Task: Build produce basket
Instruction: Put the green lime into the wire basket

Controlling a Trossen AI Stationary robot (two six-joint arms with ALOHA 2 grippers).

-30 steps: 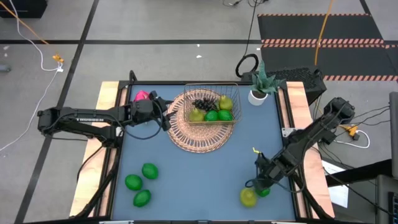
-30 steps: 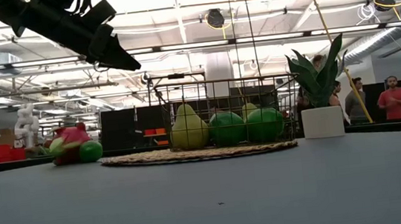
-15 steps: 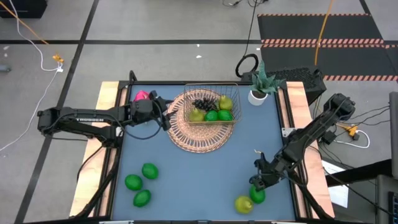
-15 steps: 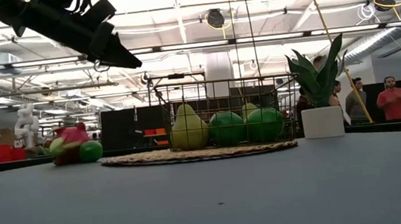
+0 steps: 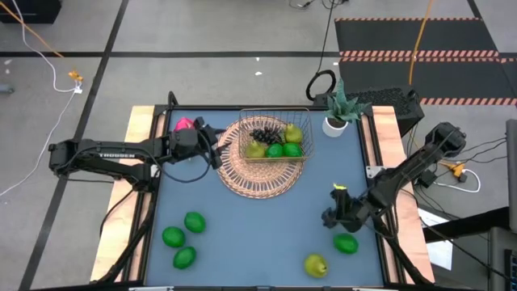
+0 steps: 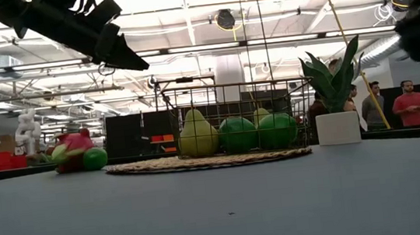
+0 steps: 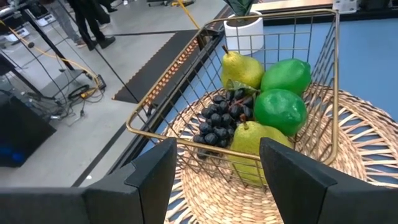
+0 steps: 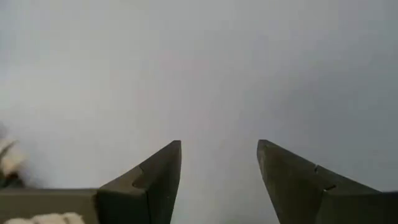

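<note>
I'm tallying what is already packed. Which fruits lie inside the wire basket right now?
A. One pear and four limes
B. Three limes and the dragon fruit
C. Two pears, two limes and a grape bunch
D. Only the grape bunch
C: the left wrist view shows the basket holding two pears, two limes and the grape bunch.

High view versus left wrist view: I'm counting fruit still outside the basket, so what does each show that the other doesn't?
Only the high view shows three limes at the table's near left, a lime and pear near the open right gripper, and the dragon fruit. Only the left wrist view shows people's legs on the floor beyond. Both show the basket holding grapes, two pears and two limes.
</note>
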